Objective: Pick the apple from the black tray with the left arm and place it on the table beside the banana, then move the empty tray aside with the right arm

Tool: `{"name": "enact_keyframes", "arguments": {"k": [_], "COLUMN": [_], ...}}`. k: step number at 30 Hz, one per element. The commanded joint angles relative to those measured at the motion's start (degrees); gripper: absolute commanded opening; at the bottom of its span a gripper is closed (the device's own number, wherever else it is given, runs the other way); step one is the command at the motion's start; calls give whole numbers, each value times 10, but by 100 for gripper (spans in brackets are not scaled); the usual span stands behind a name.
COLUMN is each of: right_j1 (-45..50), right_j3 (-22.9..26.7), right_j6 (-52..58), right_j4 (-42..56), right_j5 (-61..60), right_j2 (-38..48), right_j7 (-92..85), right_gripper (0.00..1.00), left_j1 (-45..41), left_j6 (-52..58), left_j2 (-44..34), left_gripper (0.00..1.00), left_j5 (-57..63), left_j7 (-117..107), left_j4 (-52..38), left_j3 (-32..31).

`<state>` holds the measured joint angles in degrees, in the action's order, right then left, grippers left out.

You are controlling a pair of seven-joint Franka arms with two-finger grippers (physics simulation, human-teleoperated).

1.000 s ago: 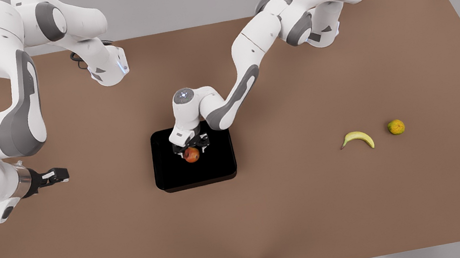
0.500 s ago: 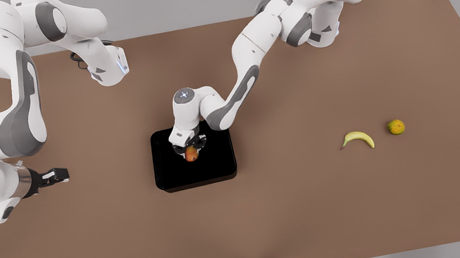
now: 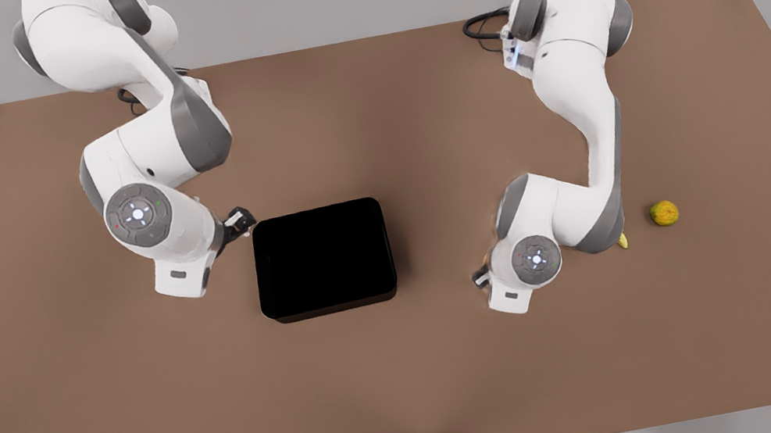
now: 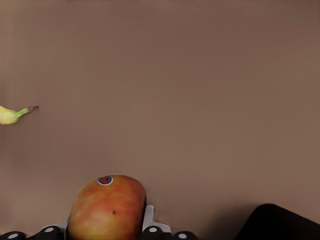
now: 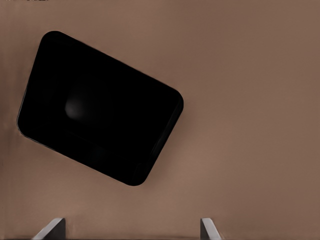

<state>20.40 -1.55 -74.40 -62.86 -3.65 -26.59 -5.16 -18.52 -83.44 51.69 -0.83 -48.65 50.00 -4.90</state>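
- The placing step is in hand: the left gripper holds the apple between its fingers, over bare table, with the banana a little way off in the left wrist view.
- In the front view that arm hangs at the front view's right, its wrist covering most of the banana (just a yellow tip peeks out), and a round yellow-green fruit lies just beyond.
- Next move, as a judgement: lower the apple until it rests on the table near the banana, then part the fingers; it is round and may roll if let go too high.
- The black tray sits mid-table and holds nothing; its glossy floor is bare in the right wrist view.
- The right gripper hangs just beside the tray's corner at the front view's left, fingers spread wide and holding nothing; it must yet take the rim to shift the tray aside.
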Motion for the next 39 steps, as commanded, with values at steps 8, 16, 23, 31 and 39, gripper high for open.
{"name": "enact_keyframes", "arguments": {"k": [8,16,23,31,39], "right_j1": [6,3,4,-1,3], "right_j3": [-16,5,12,20,16], "right_j6": [-312,-364,-399,-402,-428], "right_j4": [-319,-365,-380,-390,-397], "right_j5": [-106,-47,-45,-24,-27], "right_j2": [58,48,1,-9,-67], "right_j7": [494,444,344,186,92], "right_gripper": [100,100,100,100,100], "left_j1": [132,137,175,161,161], "left_j6": [-3,-3,-276,-263,-263], "left_j2": [103,74,-411,-403,-402], "left_gripper": [65,100,100,100,100], "left_j5": [2,7,-5,28,29], "left_j7": [582,580,480,416,415], "left_j4": [23,19,440,438,438], "left_j3": [0,2,8,4,4]}}
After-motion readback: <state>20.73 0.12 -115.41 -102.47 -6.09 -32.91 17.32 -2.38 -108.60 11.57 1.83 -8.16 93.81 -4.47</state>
